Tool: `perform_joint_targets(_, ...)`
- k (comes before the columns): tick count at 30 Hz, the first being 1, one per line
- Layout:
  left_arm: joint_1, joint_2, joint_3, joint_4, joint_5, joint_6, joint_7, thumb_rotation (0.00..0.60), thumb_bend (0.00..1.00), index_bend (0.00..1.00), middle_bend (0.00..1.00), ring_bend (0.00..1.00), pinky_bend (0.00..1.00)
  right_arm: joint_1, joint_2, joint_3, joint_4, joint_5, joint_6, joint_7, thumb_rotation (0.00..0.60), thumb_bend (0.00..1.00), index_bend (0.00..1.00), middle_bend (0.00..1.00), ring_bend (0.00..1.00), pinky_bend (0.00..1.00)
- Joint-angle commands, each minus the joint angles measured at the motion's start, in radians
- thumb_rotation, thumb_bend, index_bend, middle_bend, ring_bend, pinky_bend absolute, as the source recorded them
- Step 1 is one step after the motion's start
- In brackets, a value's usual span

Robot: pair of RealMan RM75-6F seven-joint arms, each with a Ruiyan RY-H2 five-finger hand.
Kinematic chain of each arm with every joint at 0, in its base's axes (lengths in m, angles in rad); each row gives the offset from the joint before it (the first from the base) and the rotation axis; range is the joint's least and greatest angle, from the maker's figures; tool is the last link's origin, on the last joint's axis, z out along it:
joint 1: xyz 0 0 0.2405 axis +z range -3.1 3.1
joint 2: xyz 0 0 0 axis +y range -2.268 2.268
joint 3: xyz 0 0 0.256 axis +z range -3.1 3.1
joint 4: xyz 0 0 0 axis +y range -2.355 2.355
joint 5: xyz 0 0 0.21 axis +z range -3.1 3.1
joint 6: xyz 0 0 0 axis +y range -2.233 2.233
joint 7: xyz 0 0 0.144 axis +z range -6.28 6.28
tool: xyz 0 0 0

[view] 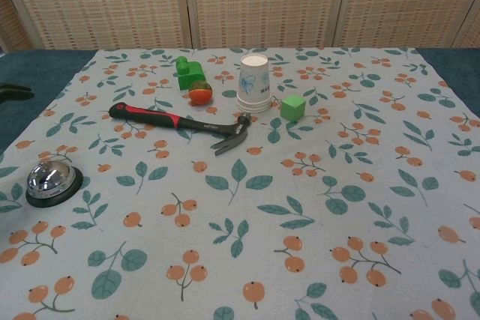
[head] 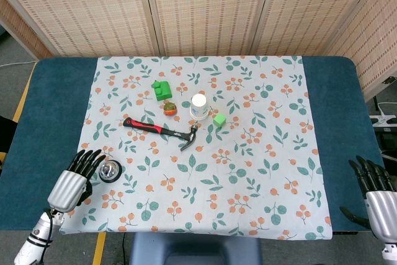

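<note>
My left hand (head: 74,181) lies at the front left edge of the cloth, fingers stretched forward and holding nothing. Its fingertips are just left of a chrome call bell (head: 111,170) (view: 50,181) without touching it. My right hand (head: 377,192) rests on the blue table off the cloth's front right corner, fingers spread and empty, far from every object. Only my left fingertips show in the chest view. A red-and-black claw hammer (head: 161,130) (view: 180,121) lies mid-cloth.
Behind the hammer stand an upside-down white paper cup (head: 199,107) (view: 254,82), a green cube (head: 219,120) (view: 293,106), a green toy brick (head: 162,90) (view: 189,73) and a small orange-red ball (head: 170,108) (view: 199,93). A floral cloth (head: 260,172) covers the blue table. A dark object (view: 15,92) pokes in at the left edge.
</note>
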Motion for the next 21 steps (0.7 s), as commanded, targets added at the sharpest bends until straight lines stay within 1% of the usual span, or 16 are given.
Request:
perform_joint_targets(1, 0.002, -0.001, 0.000, -0.001, 0.004, 0.004, 0.008, 0.600, 1.00, 0.00, 0.00, 0.00, 0.06, -0.001, -0.001, 0.000, 0.000, 0.000, 0.000, -0.001, 0.600, 0.02, 0.00, 0.00, 0.00, 0.08)
perform_joint_targets(8, -0.007, -0.020, 0.002, 0.007, 0.011, -0.011, 0.006, 0.600, 1.00, 0.00, 0.00, 0.00, 0.06, -0.007, 0.000, -0.001, -0.004, -0.003, 0.010, 0.000, 0.600, 0.02, 0.00, 0.00, 0.00, 0.08)
perform_joint_targets(11, -0.002, -0.071, -0.008, 0.031, 0.002, -0.011, 0.064, 0.600, 1.00, 0.00, 0.00, 0.00, 0.05, -0.007, 0.000, 0.003, -0.011, 0.008, 0.007, 0.001, 0.600, 0.02, 0.00, 0.00, 0.00, 0.08)
perform_joint_targets(13, 0.002, -0.122, -0.004, 0.047, -0.002, -0.019, 0.075, 0.600, 1.00, 0.00, 0.00, 0.00, 0.04, -0.004, 0.005, 0.003, -0.014, 0.017, -0.003, 0.005, 0.600, 0.02, 0.00, 0.00, 0.00, 0.08)
perform_joint_targets(16, -0.008, -0.188, -0.001, 0.112, -0.015, -0.064, 0.078, 0.600, 1.00, 0.00, 0.00, 0.00, 0.04, 0.001, 0.014, 0.003, -0.017, 0.021, -0.015, 0.009, 0.600, 0.02, 0.00, 0.00, 0.00, 0.08)
perform_joint_targets(18, -0.019, -0.223, -0.009, 0.153, -0.036, -0.099, 0.081, 0.600, 1.00, 0.00, 0.00, 0.00, 0.03, 0.002, 0.020, 0.003, -0.020, 0.023, -0.019, 0.016, 0.600, 0.02, 0.00, 0.00, 0.00, 0.08)
perform_joint_targets(21, -0.038, -0.265, -0.025, 0.213, -0.071, -0.155, 0.050, 0.600, 1.00, 0.00, 0.00, 0.00, 0.03, 0.003, 0.025, 0.007, -0.022, 0.028, -0.015, 0.027, 0.600, 0.02, 0.00, 0.00, 0.00, 0.08)
